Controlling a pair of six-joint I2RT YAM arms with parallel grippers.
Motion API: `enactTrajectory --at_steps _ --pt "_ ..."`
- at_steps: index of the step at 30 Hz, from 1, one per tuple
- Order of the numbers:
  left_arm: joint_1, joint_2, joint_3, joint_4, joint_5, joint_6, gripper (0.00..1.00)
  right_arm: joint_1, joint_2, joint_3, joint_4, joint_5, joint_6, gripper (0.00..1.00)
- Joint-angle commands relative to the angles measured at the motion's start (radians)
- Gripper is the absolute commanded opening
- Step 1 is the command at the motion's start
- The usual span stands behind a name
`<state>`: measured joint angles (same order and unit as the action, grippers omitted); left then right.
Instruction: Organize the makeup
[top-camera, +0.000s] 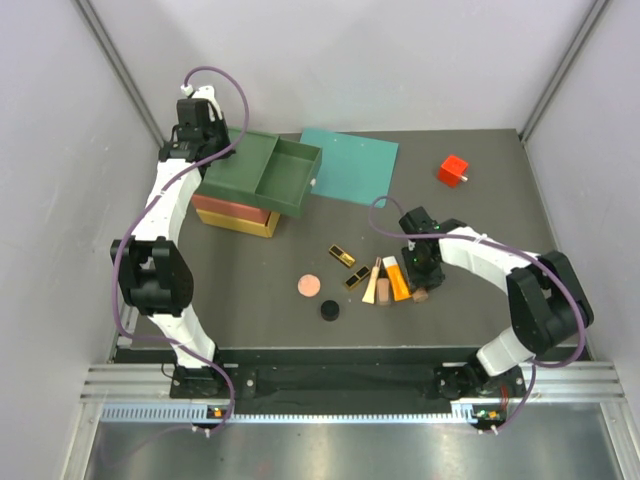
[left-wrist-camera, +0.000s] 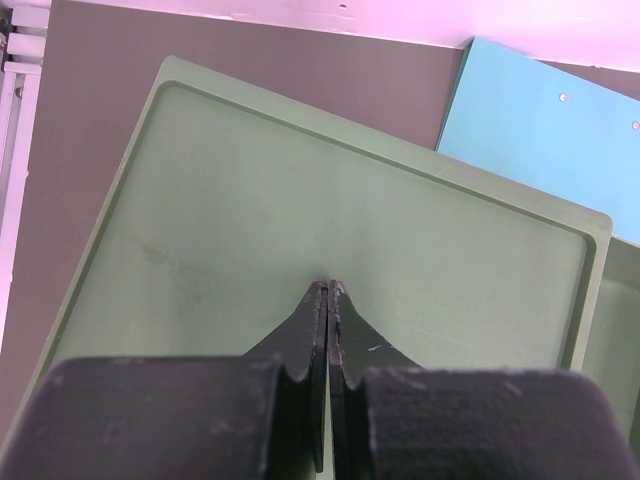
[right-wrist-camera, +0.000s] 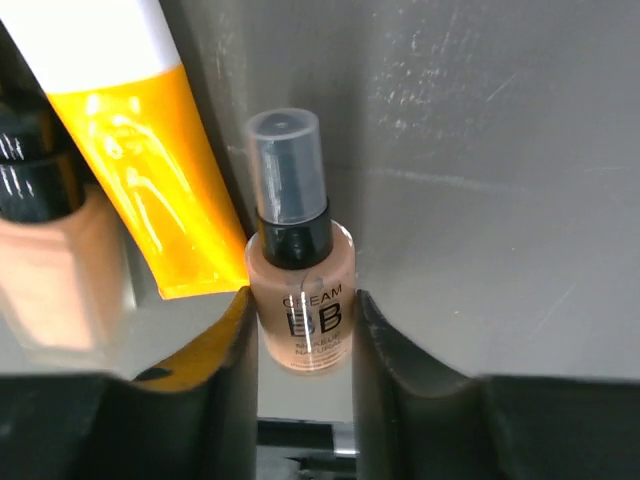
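grips the brown bottle (right-wrist-camera: 300, 270) between the right fingers (right-wrist-camera: 235, 340), flat on the bench (right-wrist-camera: 480, 150) just beside the orange tube (right-wrist-camera: 150, 170), with beige tube (top-camera: 371, 288), black-and-gold cases (top-camera: 341, 255), pink disc (top-camera: 309, 286) and black jar (top-camera: 329, 310) to its left; holds the left fingers (left-wrist-camera: 312, 345) pressed together, empty, above the green tray (left-wrist-camera: 250, 200).

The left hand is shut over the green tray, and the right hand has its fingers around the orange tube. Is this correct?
One thing is wrong: in the right wrist view, the right hand is around the brown bottle, and the orange tube lies beside it. The rest holds.
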<state>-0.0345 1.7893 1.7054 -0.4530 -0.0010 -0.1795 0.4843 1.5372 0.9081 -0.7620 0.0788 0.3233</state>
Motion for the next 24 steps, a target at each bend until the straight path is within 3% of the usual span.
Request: enactTrajectory --at_steps 1,7,12,20,24 --pt "0.002 0.065 -0.059 -0.158 -0.004 0.003 0.00 0.010 0.017 -0.015 0.101 0.009 0.026 0.12" --pt "0.002 0.055 -0.076 -0.159 -0.004 -0.003 0.00 0.011 -0.018 0.064 0.083 0.038 -0.007 0.01" --pt "0.002 0.053 -0.078 -0.158 -0.004 -0.005 0.00 0.010 -0.022 0.188 0.052 0.027 -0.038 0.00" --pt "0.002 0.056 -0.084 -0.158 -0.004 -0.005 0.00 0.010 0.044 0.540 0.000 -0.017 -0.024 0.00" --pt "0.002 0.055 -0.082 -0.158 -0.004 -0.008 0.00 0.010 0.078 0.696 0.052 -0.128 0.002 0.00"
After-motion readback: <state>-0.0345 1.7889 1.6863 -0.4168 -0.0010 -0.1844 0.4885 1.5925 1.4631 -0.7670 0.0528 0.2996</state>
